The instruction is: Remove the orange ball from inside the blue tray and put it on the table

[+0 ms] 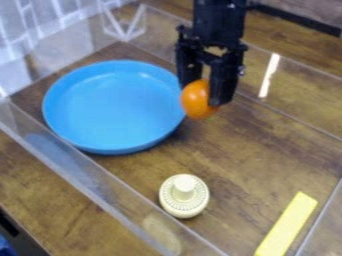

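The orange ball (197, 99) hangs just past the right rim of the blue tray (107, 105), above the dark wood table (254, 160). My gripper (205, 88) points down from the top of the view and is shut on the ball, its black fingers (222, 80) on either side of it. The tray lies empty on the left half of the table.
A cream ribbed knob (185, 194) stands near the front, below the tray. A yellow bar (290, 224) lies at the lower right corner. Clear acrylic walls (80, 170) run along the table's edges.
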`<action>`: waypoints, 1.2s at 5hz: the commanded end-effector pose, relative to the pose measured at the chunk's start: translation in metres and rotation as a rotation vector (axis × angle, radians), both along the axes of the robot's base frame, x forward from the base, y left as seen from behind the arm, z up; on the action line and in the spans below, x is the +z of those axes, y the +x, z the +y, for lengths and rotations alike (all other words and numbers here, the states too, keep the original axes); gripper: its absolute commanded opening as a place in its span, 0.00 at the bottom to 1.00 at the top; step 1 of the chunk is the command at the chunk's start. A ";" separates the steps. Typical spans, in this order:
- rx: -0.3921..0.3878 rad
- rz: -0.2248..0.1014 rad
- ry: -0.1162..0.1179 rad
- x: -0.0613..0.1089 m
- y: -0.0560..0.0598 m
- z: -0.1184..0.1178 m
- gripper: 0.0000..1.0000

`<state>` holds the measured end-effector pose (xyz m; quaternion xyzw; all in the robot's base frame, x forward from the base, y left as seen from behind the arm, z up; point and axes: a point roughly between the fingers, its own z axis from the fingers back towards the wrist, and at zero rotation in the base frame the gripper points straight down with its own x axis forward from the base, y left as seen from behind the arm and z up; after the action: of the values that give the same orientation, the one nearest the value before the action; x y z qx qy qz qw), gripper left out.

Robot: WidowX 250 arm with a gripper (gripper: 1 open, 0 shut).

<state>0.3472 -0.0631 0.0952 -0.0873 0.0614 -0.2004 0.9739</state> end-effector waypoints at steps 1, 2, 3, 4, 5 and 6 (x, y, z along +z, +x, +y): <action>-0.013 -0.063 -0.023 0.020 -0.003 -0.021 0.00; -0.012 -0.051 -0.042 0.016 -0.004 -0.033 0.00; -0.010 -0.043 -0.056 0.014 -0.004 -0.035 0.00; -0.012 -0.035 -0.068 0.012 -0.004 -0.036 0.00; -0.016 -0.026 -0.078 0.009 -0.005 -0.037 0.00; -0.019 -0.017 -0.088 0.007 -0.005 -0.039 0.00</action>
<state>0.3416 -0.0969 0.0878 -0.1276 0.0643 -0.2031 0.9687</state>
